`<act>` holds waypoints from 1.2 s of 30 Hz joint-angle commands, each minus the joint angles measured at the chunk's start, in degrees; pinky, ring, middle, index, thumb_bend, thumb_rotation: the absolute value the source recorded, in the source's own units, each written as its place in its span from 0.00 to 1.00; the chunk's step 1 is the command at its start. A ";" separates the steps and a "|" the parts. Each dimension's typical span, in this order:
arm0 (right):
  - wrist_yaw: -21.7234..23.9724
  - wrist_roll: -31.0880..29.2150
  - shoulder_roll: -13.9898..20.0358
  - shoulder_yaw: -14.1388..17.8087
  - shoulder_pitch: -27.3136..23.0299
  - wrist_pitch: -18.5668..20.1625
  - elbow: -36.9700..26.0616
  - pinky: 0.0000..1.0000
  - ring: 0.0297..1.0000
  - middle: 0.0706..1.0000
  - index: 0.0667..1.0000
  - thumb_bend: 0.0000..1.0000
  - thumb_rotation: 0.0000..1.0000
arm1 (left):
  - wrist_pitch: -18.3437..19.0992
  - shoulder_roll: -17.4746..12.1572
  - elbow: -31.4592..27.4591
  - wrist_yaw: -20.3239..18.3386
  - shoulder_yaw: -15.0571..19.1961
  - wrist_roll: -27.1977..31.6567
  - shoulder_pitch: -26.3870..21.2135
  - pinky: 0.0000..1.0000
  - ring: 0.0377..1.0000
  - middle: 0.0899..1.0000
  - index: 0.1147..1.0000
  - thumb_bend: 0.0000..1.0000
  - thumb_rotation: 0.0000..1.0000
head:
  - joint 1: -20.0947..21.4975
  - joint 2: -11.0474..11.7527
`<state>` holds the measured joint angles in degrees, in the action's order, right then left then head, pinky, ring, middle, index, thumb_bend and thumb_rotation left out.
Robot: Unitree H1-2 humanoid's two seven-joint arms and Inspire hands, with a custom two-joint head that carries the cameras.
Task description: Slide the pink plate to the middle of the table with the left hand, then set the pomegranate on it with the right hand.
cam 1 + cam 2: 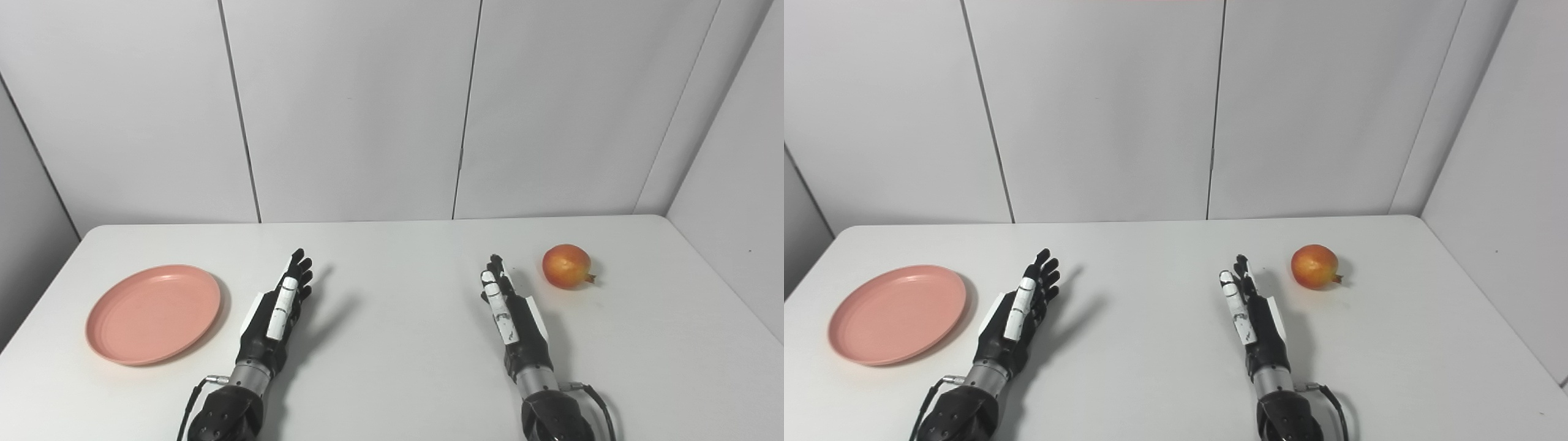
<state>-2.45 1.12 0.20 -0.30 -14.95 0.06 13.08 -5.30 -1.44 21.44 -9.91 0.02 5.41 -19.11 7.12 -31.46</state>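
Left hand (274, 321) sits over the table's near-left part, fingers extended forward and slightly spread, thumb edge up, holding nothing. Its white-backed finger faces the camera; black fingertips point toward the far wall. No contact with the plate.

Farthest left: pink plate (153, 313), round, shallow, upright on its base, lying flat on the white table (392, 380) near the left edge. It has nothing on it. Plate rim is near the left hand's back but apart from it; a strip of bare table shows between the two. Plate is well off the table's middle.

Centre: bare tabletop between the two hands. Shadows of both hands fall to the right of each hand on the surface.

Right hand (514, 318) is over the near-right part of the table, fingers likewise straight and apart, pointing away from the robot, gripping nothing. Black wrist and a cable loop show at the bottom edge of the left eye view.

Right of that: pomegranate (567, 266), red with yellow-orange patches, resting on the table, its small crown pointing right. It lies just beyond and to the right of the right hand's fingertips, near but not touching. Pomegranate and plate are well apart, on opposite sides of the table.

Background: pale grey wall panels (349, 110) with vertical seams behind the table's far edge.
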 commanded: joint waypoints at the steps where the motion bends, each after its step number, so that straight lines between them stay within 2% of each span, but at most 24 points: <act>1: 0.90 -0.56 -0.17 -0.05 -1.78 -1.29 -0.35 0.96 0.97 1.00 0.99 0.58 0.96 | -1.87 -0.44 0.91 0.01 -0.30 -0.45 0.00 1.00 1.00 1.00 1.00 0.63 1.00 | -0.02 -0.08; 7: -0.20 1.37 0.11 -0.51 -1.70 -0.98 -0.61 0.93 0.95 0.98 0.98 0.60 0.97 | -1.92 -0.45 1.04 -0.26 -0.12 -0.13 -0.11 1.00 1.00 1.00 1.00 0.64 1.00 | 0.24 0.03; 14: 1.46 -1.22 -0.13 -0.10 -1.88 -2.35 0.16 0.97 0.98 1.00 1.00 0.57 0.96 | -1.64 -0.18 0.37 0.27 -0.07 -0.39 0.49 1.00 1.00 1.00 1.00 0.63 1.00 | -0.02 0.07; 19: 0.96 0.32 0.27 -0.58 -1.58 -2.29 0.06 0.93 0.95 0.98 0.98 0.61 0.96 | -2.17 0.09 0.01 0.81 0.02 -0.61 0.81 1.00 1.00 1.00 1.00 0.62 1.00 | 0.06 0.28; 27: 2.57 -0.97 0.35 -0.82 -1.59 -2.99 0.30 0.96 0.97 1.00 1.00 0.61 0.95 | -2.00 0.30 -0.44 2.05 -0.14 -2.02 1.19 1.00 1.00 1.00 1.00 0.62 1.00 | -0.19 0.30; 30: 1.84 -0.01 0.27 -0.75 -1.40 -2.81 0.26 0.95 0.96 0.99 0.99 0.62 0.94 | -2.07 0.44 -0.68 2.35 -0.15 -2.25 1.32 1.00 1.00 1.00 1.00 0.62 1.00 | -0.19 0.30; 32: 1.60 0.91 0.58 -0.91 -1.38 -2.95 0.27 0.94 0.95 0.98 0.98 0.62 0.95 | -2.00 0.59 -0.85 2.57 -0.13 -2.27 1.30 1.00 1.00 1.00 1.00 0.61 1.00 | -0.75 0.32; 34: 1.62 1.08 0.87 -0.78 -1.31 -2.89 0.20 0.93 0.95 0.98 0.98 0.64 0.95 | -1.70 0.71 -1.05 2.86 -0.46 -2.73 1.31 1.00 1.00 1.00 1.00 0.60 1.00 | -2.59 0.71; 35: 1.93 0.25 0.85 -0.38 -1.27 -3.14 0.23 0.93 0.95 0.98 0.98 0.65 0.95 | -1.91 0.85 -0.84 3.05 -0.71 -3.08 1.27 1.00 1.00 1.00 1.00 0.60 1.00 | -4.82 1.20; 36: 2.15 -0.37 0.82 -0.10 -1.24 -3.33 0.25 0.94 0.95 0.98 0.98 0.63 0.94 | -2.09 0.94 -0.68 3.20 -0.90 -3.31 1.24 1.00 1.00 1.00 1.00 0.60 1.00 | -4.82 1.20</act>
<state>-0.95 1.50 1.02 -0.52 -15.01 -0.97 13.55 -5.81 -0.93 20.68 -7.21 -0.37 2.67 -18.68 2.40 -30.24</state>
